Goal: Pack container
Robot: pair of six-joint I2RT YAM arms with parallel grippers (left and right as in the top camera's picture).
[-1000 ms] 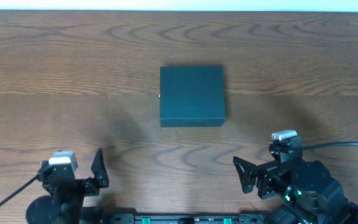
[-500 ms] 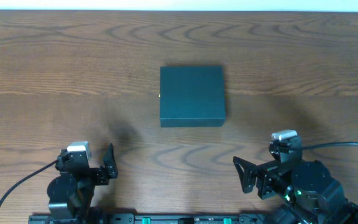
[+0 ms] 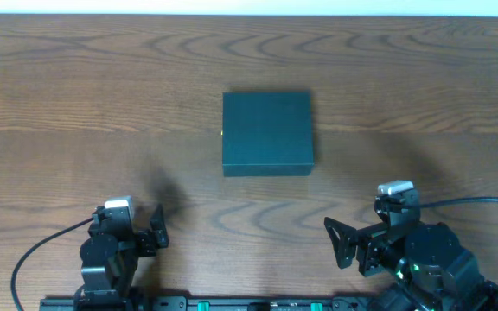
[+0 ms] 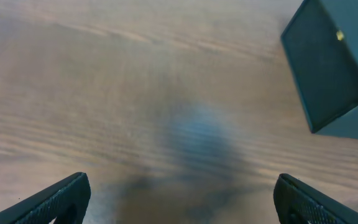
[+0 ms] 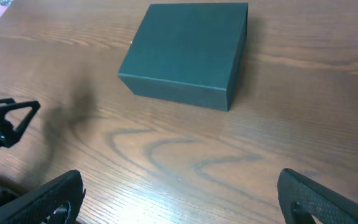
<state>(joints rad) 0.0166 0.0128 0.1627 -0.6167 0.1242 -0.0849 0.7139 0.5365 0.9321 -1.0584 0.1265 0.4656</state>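
Observation:
The container (image 3: 267,134) is a dark, square, flat box that lies shut in the middle of the wooden table. It also shows in the right wrist view as the container (image 5: 188,53) ahead, and in the left wrist view as the container (image 4: 331,62) at the upper right. My left gripper (image 3: 152,235) hovers near the front edge, left of and nearer than the box, open and empty. Its fingertips (image 4: 61,198) stand wide apart over bare wood. My right gripper (image 3: 340,244) is at the front right, open and empty, pointing left, with bare wood between its fingertips (image 5: 309,196).
A black rail (image 3: 258,304) runs along the table's front edge between the two arm bases. Cables (image 3: 482,203) trail from both arms. The left arm's fingers (image 5: 8,121) show at the left edge of the right wrist view. The table's far edge (image 3: 249,14) is at the top.
The left arm has moved to the right along the front edge and swung its gripper toward the table's middle. The right arm and the box have not moved.

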